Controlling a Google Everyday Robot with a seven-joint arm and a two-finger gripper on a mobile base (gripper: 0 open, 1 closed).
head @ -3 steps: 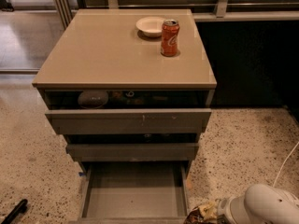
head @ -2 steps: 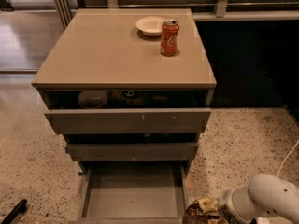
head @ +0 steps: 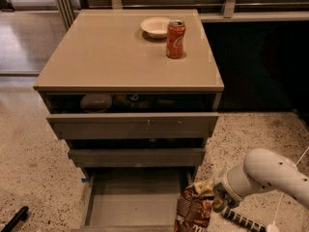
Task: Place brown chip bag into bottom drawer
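- Fingers (head: 216,206) of the gripper (head: 218,202) are clamping shut on the bag (head: 193,210) at its upper right edge, low beside the cabinet.
- Bag is hanging upright against the right side of the open bottom drawer (head: 135,202).
- Can (head: 175,39) and bowl (head: 155,27) are sitting on the desk (head: 106,57) above.

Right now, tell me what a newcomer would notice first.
The white arm's claw at lower right grips a crinkly dark-brown chip bag at the right edge of the open grey bottom drawer. An orange soda can and a shallow white bowl stand on the beige cabinet top.
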